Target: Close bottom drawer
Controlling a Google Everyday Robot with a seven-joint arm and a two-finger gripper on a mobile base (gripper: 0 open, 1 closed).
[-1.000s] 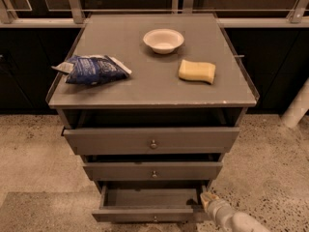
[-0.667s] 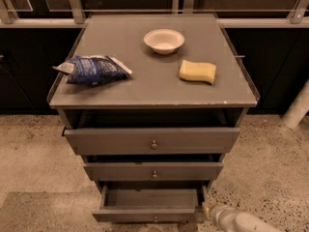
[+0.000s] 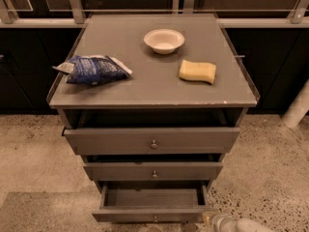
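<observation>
The bottom drawer [image 3: 153,213] is the narrowest of three grey-brown drawers and stands pulled out, its empty inside showing. Its tiny knob [image 3: 155,219] sits at the centre of the short front panel, near the frame's lower edge. The middle drawer [image 3: 153,170] and the top drawer [image 3: 152,140] are each out a little less. My gripper [image 3: 212,220] is at the bottom right, just off the bottom drawer's front right corner, with the white arm [image 3: 246,224] trailing right.
On the cabinet top [image 3: 154,88] lie a blue snack bag [image 3: 92,70], a white bowl [image 3: 163,40] and a yellow sponge [image 3: 197,71]. A white pipe [image 3: 295,108] stands at the right. Speckled floor [image 3: 34,158] surrounds the cabinet; dark cabinets and a rail run behind.
My gripper and arm have moved down and to the right, still close by the bottom drawer's right corner. The drawers stand as before.
</observation>
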